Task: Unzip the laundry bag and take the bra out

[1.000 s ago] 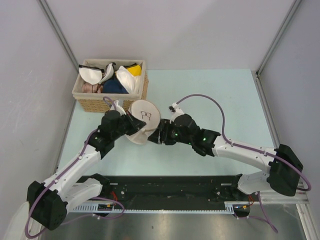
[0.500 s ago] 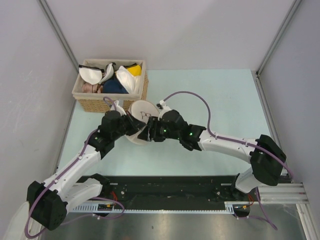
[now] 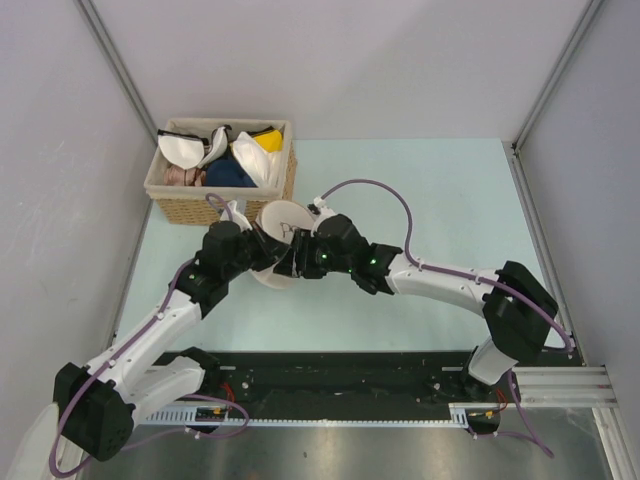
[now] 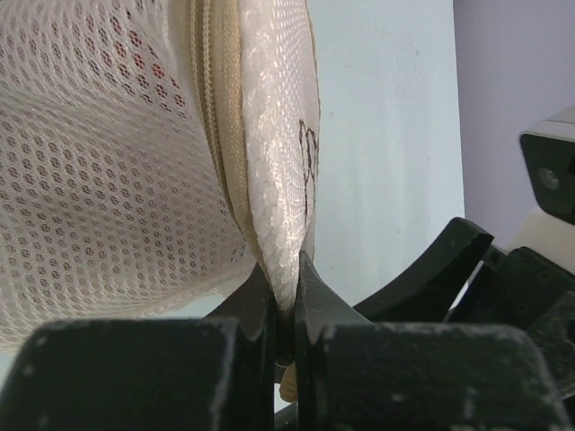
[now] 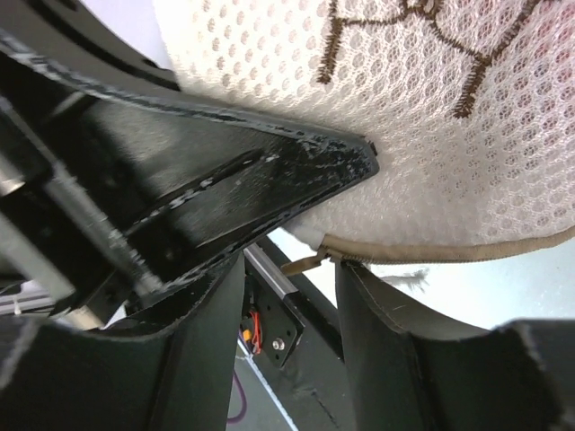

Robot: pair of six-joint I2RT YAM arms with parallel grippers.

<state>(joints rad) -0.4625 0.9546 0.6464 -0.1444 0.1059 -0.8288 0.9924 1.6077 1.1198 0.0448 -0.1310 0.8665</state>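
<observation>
Mesh of the laundry bag (image 4: 108,180) is soft, light; left gripper (image 4: 286,289) jaws pinch its rim; we advise the zipper tab (image 5: 303,262) for the half-open, empty right gripper (image 5: 292,292).

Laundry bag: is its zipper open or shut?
Shut, where it shows. The zipper on the laundry bag runs closed along the rim in both wrist views; the rest is hidden.

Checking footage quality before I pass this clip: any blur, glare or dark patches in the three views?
Top external view: evenly lit, sharp, soft shadows only, no harsh glare. Left wrist view: laundry bag mesh crisp, left gripper at the bottom dark and soft. Right wrist view: mesh and zipper sharp, right gripper underexposed, detail lost.
</observation>
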